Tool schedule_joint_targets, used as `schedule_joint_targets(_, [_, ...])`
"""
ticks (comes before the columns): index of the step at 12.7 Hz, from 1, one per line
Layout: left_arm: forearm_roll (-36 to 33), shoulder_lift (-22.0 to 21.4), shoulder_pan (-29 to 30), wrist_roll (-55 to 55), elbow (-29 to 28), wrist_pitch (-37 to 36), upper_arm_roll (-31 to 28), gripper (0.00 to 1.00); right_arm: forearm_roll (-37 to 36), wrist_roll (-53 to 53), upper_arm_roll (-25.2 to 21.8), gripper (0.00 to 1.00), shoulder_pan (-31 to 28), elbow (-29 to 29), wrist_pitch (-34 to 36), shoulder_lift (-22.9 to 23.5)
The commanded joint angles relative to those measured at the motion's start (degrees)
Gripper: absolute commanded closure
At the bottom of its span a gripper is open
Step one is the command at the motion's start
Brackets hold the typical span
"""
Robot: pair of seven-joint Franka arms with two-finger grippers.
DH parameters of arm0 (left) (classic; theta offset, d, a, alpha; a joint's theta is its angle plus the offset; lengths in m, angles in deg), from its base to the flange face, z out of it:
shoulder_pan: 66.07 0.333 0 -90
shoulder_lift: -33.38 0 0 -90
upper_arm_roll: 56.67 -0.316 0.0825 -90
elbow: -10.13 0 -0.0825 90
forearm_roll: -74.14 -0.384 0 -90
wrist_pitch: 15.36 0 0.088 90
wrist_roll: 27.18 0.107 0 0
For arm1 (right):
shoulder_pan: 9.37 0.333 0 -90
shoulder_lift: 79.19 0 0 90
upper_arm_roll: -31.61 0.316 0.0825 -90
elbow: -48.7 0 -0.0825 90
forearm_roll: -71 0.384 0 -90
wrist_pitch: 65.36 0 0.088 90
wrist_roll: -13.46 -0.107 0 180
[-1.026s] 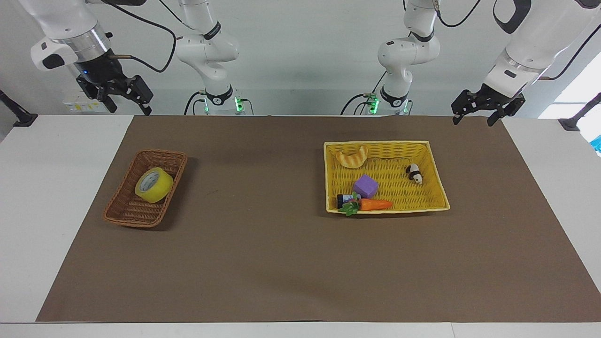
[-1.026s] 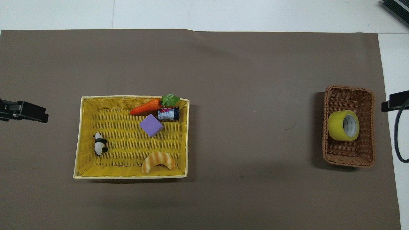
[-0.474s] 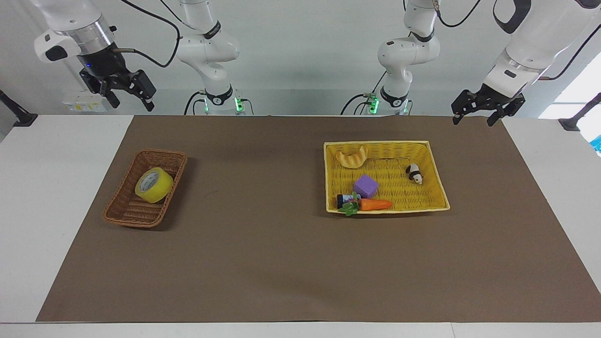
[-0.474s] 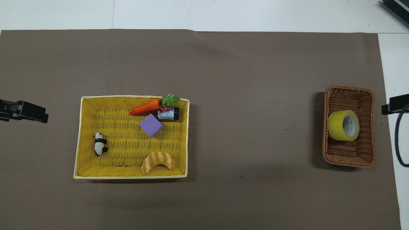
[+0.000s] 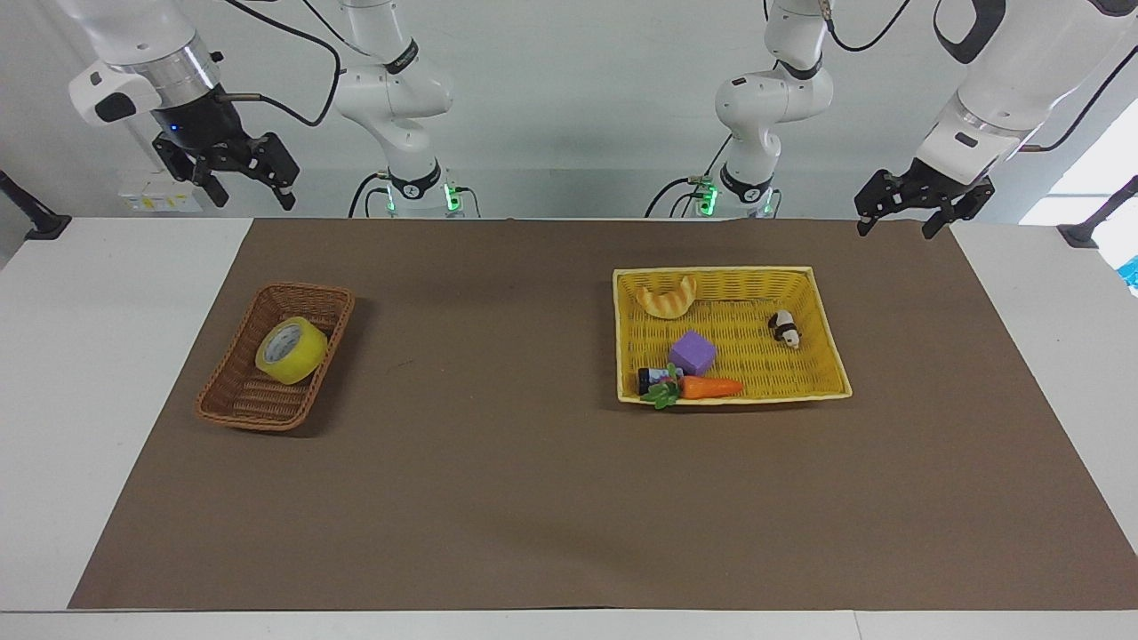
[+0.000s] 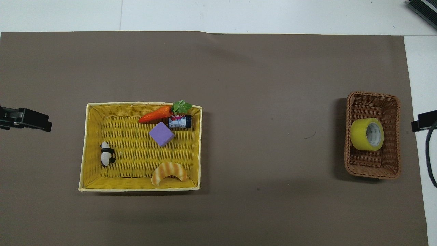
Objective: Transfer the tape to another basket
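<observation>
The tape (image 5: 291, 350), a yellow roll with a pale core, lies tilted in the brown wicker basket (image 5: 233, 402) at the right arm's end of the table; both show in the overhead view, the tape (image 6: 367, 134) and the basket (image 6: 372, 171). My right gripper (image 5: 251, 197) is open and empty, up in the air over the table's edge by the robots, well apart from the basket. Only a part of its wrist with a cable shows in the overhead view (image 6: 423, 120). My left gripper (image 5: 893, 229) is open and empty and waits at the other end, also seen from overhead (image 6: 34, 122).
A larger yellow basket (image 5: 827, 388) toward the left arm's end holds a purple cube (image 5: 693, 352), a toy carrot (image 5: 707, 387), a small dark jar (image 5: 652, 380), a croissant (image 5: 667, 299) and a panda figure (image 5: 784, 329). A brown mat (image 5: 498, 480) covers the table.
My right gripper has shifted a little at the same height. The tape, both baskets and the left arm have not moved.
</observation>
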Motion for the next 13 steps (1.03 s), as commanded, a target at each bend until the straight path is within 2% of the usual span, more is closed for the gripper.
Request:
schedule_joint_targets(1, [-1.2, 0.8, 0.6, 0.8, 1.6, -1.4, 0.5, 0.00, -0.8, 0.9, 0.4, 0.00, 0.2, 1.6, -0.9, -1.5])
schedule_joint_targets(13, [-1.2, 0.8, 0.6, 0.8, 1.6, -1.4, 0.5, 0.00, -0.2, 1.4, 0.4, 0.00, 0.2, 2.1, -1.0, -1.6])
